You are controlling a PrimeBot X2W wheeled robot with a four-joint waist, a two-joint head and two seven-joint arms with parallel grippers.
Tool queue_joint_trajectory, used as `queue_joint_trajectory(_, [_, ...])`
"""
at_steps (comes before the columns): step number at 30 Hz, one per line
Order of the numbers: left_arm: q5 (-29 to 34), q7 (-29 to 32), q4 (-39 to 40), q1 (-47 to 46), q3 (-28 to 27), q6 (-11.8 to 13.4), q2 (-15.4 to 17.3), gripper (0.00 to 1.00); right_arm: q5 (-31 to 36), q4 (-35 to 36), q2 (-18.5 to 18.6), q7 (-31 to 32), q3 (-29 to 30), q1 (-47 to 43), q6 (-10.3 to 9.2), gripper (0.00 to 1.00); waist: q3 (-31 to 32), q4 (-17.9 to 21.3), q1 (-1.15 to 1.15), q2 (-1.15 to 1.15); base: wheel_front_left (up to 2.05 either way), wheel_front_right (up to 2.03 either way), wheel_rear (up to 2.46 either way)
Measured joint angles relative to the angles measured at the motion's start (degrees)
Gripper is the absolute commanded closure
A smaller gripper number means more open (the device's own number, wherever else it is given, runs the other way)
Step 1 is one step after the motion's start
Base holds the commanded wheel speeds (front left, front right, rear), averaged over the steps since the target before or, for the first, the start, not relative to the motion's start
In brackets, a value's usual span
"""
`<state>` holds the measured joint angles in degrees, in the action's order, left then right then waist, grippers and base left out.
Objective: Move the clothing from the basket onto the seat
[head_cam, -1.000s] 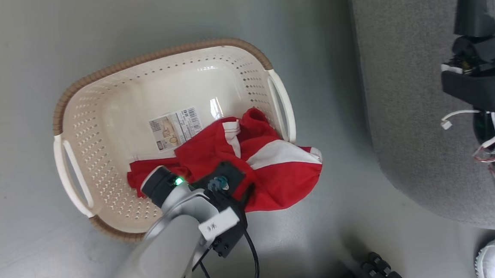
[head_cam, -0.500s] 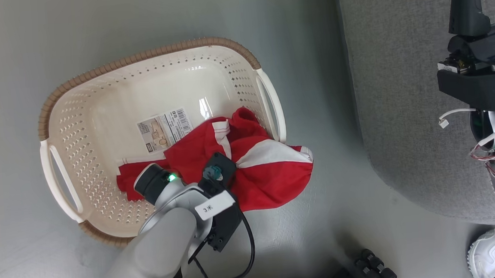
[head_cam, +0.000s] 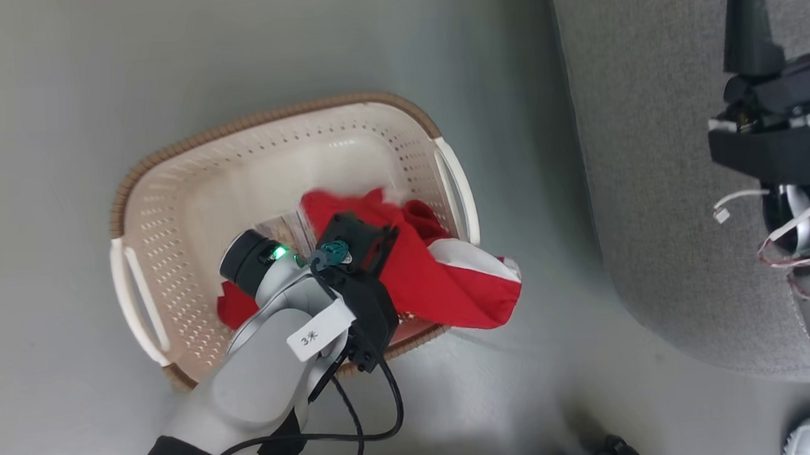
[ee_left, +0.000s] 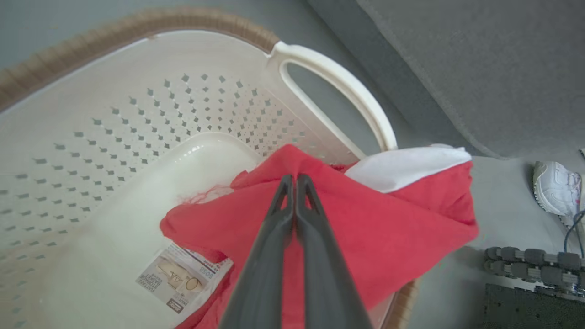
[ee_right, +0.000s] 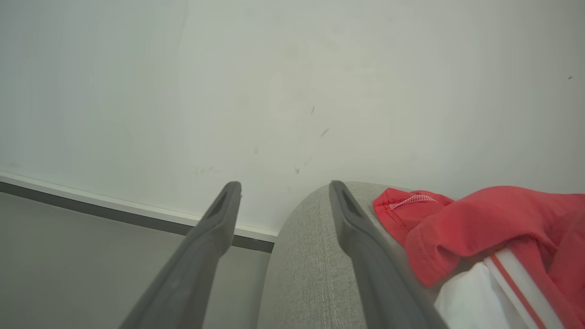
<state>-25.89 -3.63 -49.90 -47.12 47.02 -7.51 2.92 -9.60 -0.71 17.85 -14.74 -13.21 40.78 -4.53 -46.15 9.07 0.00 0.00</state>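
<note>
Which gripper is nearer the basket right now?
Left. The left gripper is over the basket, shut on the clothing draped across its rim; the right gripper hangs open above the seat, well off to the side.

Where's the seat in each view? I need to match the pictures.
Head view: the seat takes the right side.
Left wrist view: seat at top right.
Right wrist view: seat at bottom centre, clothing on it.
Shared landmark: the white handle, nearest the seat in head and left wrist views.

left claw (ee_left: pixel 295 178) tight together — right claw (ee_right: pixel 284 185) wide apart
</note>
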Motion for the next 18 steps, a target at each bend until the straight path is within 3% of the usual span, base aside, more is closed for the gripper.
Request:
queue_joint_trajectory(10, [-3.4,-8.6,2.1,0.3,-1.9,0.0,-0.2,1.0,0.1,-3.9,-0.4,0.0,-0.9,-4.2,1.04,0.0,6.8,-2.8,0.0,0.0,0.0,0.0,0.0])
queue_joint_trajectory(18, [-5.4,-10.0,4.6,0.6,-2.2,0.0,-0.3,1.0,0.1,-6.7,-0.5,0.0,-1.1,-8.1,1.8,0.0,13.2,-5.6,-0.01,0.0,0.0,0.0,0.0])
